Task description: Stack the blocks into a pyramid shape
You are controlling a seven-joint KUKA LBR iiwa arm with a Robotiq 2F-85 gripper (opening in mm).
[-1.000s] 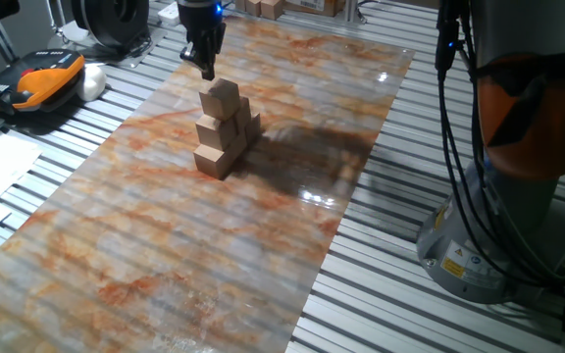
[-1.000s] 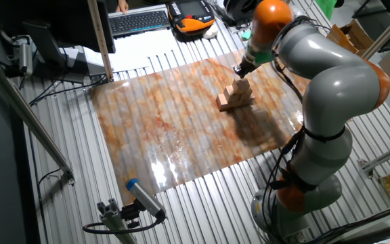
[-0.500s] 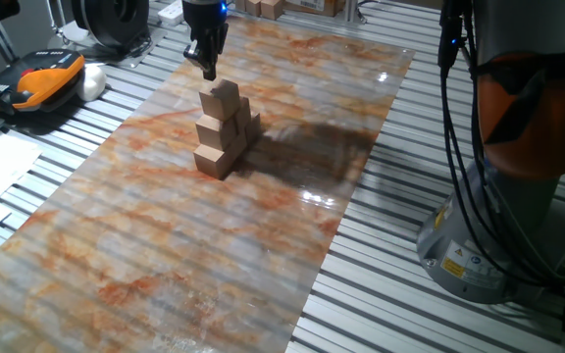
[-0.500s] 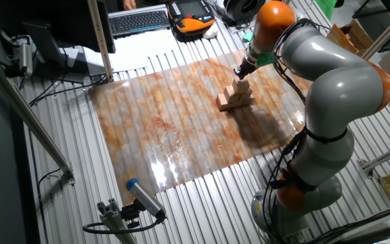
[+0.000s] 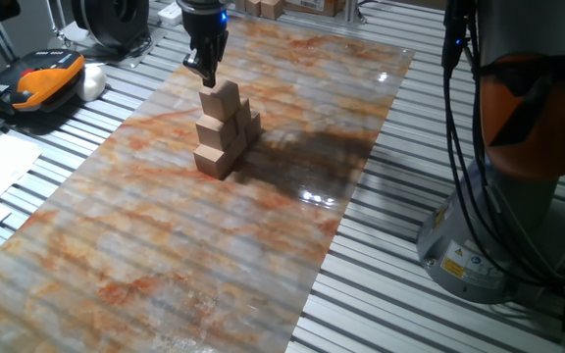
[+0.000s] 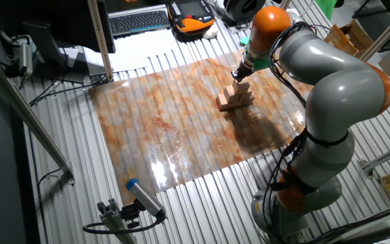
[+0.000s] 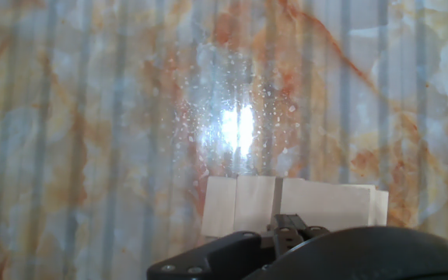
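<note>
An orange device [image 5: 42, 80] lies at the far left, off the marbled mat [image 5: 165, 235] covering the bench [image 5: 381, 284]. Near the mat's middle stands the pyramid [image 5: 225, 129] of tan blocks [image 6: 235, 95]. The gripper [image 5: 204, 71] hangs just above the top block [image 5: 222, 98]; its jaws are together, with nothing between them. At right rises the arm's grey base [image 5: 503, 186].

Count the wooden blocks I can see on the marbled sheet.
6: all in one pyramid, three at the base, two above, one on top. Some are partly hidden behind others.
</note>
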